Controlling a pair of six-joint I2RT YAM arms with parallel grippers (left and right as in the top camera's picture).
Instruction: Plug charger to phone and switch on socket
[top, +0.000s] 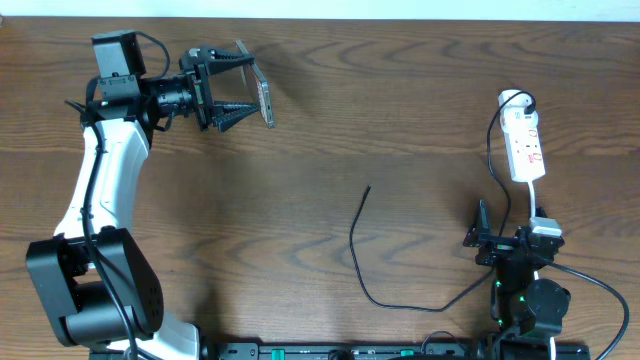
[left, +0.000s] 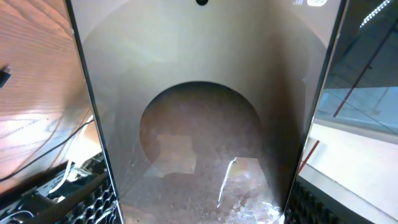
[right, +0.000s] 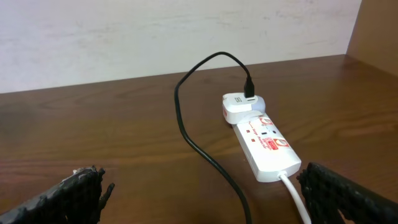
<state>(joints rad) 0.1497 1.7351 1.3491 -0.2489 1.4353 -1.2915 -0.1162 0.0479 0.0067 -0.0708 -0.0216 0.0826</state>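
My left gripper (top: 245, 88) is at the back left of the table, shut on the phone (top: 265, 100), which shows edge-on at its fingertips. In the left wrist view the phone (left: 199, 124) fills the space between the two fingers (left: 93, 202). The charger (top: 353, 235) is a thin black cable; its free tip lies mid-table and it curves round to the right. The white socket (top: 525, 145) lies at the right with the charger (right: 186, 124) running into a white adapter (right: 239, 107) at its far end. My right gripper (top: 508, 228) sits open in front of the socket (right: 267, 146), holding nothing.
The socket's white lead (right: 295, 196) runs back past my right gripper's right finger (right: 348, 193). A pale wall (right: 155, 37) borders the table's far edge. Black base hardware (top: 350, 350) lines the front edge.
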